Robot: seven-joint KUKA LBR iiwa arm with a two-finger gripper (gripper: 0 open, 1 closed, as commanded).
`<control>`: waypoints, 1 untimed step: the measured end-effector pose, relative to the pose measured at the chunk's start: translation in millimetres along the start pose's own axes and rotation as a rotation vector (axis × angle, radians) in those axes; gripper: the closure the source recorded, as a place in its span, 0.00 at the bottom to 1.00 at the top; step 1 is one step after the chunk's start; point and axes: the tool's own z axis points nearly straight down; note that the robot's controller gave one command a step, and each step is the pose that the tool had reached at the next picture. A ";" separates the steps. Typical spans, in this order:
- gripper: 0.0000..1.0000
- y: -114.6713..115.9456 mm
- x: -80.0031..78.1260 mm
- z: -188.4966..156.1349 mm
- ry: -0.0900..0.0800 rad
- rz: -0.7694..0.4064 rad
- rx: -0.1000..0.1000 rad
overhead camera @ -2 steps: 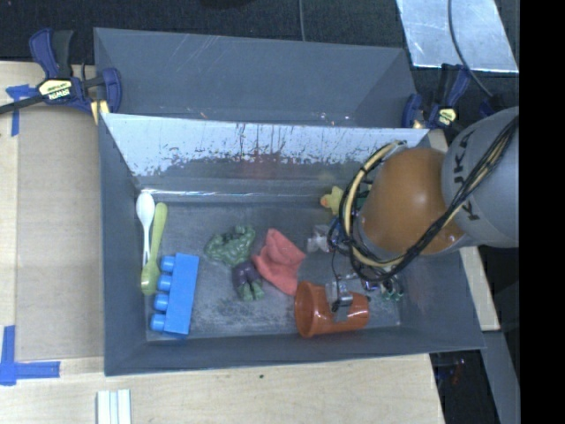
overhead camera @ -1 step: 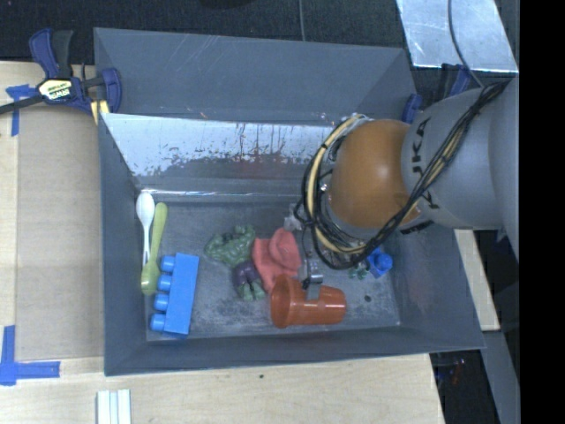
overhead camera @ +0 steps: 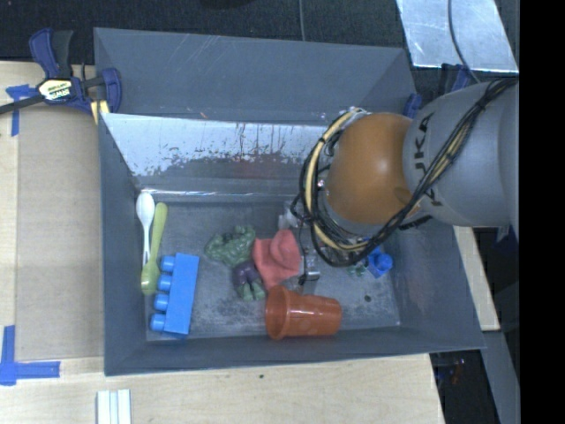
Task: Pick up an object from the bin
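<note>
Even overhead light; a pale glare washes the far wall of the grey metal bin (overhead camera: 221,140), my orange wrist cover (overhead camera: 371,166) gleams softly, and I shade the floor beneath.

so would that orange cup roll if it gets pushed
The cup lies on its side, so a push would probably roll it, likely in a curve since it tapers. It looks like thin plastic, so it is probably light and somewhat squashy. The bin's front wall close beside it should stop it soon.
</note>
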 end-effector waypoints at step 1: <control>0.00 2.0 -6.8 3.6 -0.008 0.081 0.006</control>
